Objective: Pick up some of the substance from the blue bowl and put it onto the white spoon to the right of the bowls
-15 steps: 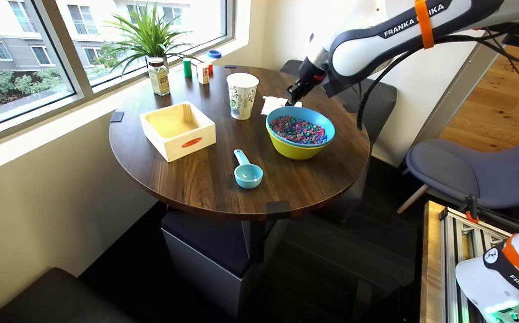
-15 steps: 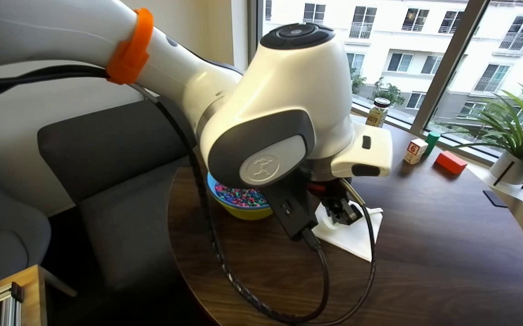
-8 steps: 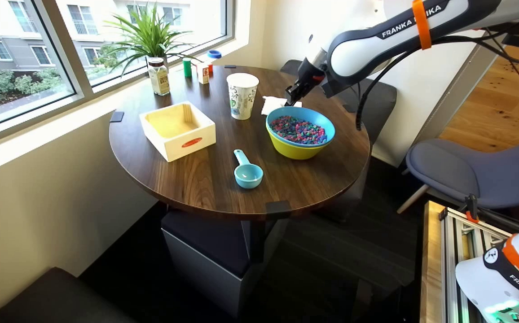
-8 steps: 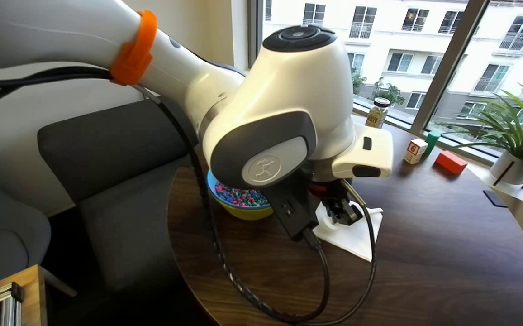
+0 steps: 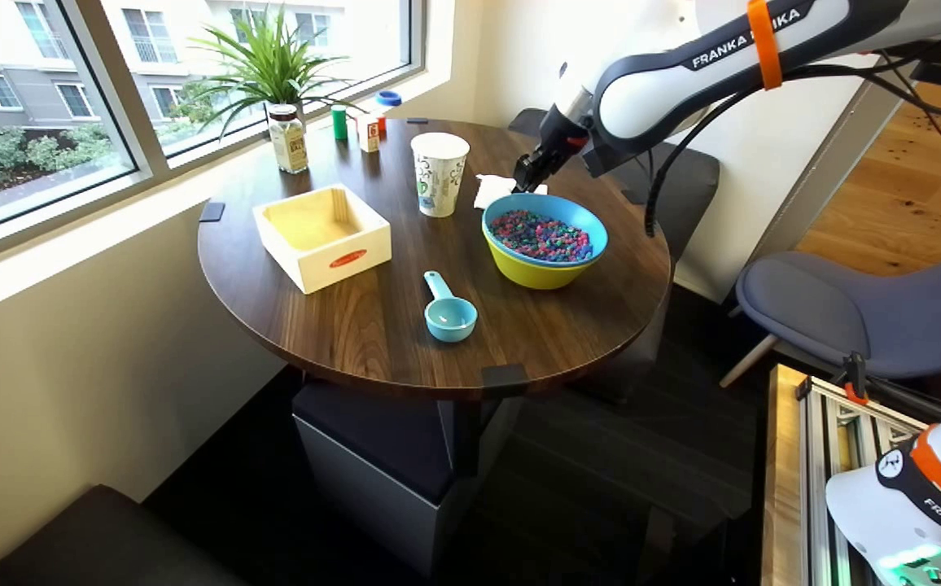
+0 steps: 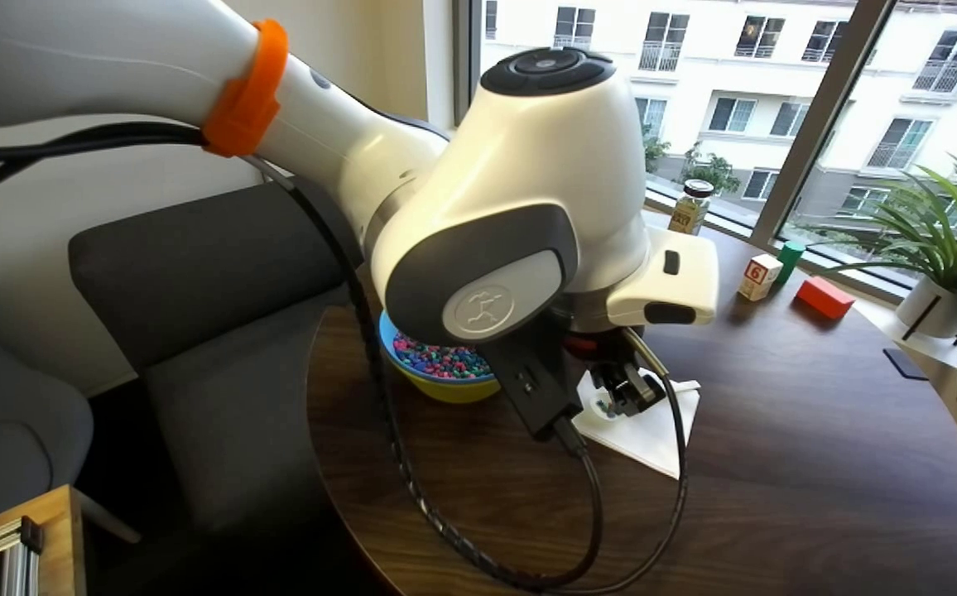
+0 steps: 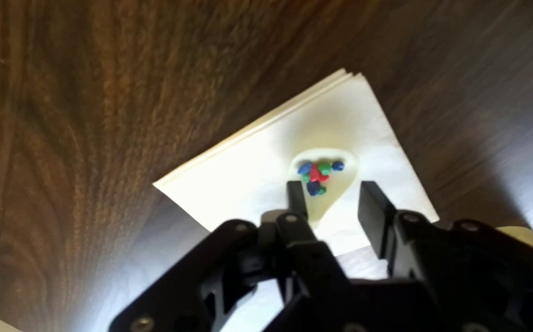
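The blue bowl (image 5: pixel 576 210), yellow-green outside, stands on the table and holds the heap of multicolored substance (image 5: pixel 540 236). The bowl's rim (image 6: pixel 386 334) and part of the heap (image 6: pixel 441 360) show in an exterior view, partly behind the arm. The white spoon (image 7: pixel 344 177) lies on a white napkin beside the bowl. Several red, blue and green bits (image 7: pixel 315 175) lie in the spoon's bowl in the wrist view. My gripper (image 7: pixel 334 193) is open above the spoon, with nothing between its fingers. It also shows in both exterior views (image 5: pixel 526 172) (image 6: pixel 637 397).
The folded napkin (image 7: pixel 239 175) lies under the spoon. A paper cup (image 5: pixel 438 175), an open wooden box (image 5: pixel 356 256) and a teal scoop (image 5: pixel 450 317) stand on the round table (image 5: pixel 389 325). A jar (image 5: pixel 288 138), a number block (image 6: pixel 760 277) and a red block (image 6: pixel 824 298) are near the window.
My gripper's fingers have opened, and bits now show on the spoon in an exterior view where none showed before. The arm has shifted only slightly.
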You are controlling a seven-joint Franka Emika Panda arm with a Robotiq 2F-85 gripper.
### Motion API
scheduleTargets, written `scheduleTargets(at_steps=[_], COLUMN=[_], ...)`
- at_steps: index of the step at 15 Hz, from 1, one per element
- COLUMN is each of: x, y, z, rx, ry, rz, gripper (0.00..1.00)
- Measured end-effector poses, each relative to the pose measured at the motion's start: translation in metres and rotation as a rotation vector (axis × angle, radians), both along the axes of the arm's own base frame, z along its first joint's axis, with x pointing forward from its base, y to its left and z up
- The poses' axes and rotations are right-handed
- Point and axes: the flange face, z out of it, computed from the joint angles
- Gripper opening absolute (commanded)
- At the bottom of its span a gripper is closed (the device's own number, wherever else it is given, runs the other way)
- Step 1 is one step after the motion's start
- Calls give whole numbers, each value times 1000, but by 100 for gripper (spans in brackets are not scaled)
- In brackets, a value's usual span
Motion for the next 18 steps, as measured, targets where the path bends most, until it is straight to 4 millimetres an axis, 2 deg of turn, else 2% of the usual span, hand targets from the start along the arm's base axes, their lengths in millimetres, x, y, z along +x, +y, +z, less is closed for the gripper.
scheduleTargets(at_steps=[2, 6, 12, 18], x=[1, 5, 5, -15], y=[0, -1, 6, 23], z=[1, 13, 41, 86], rx=[2, 7, 7, -14], ry=[-6, -33, -77, -19], rz=[-3, -10, 6, 130], gripper=[72, 100, 100, 100])
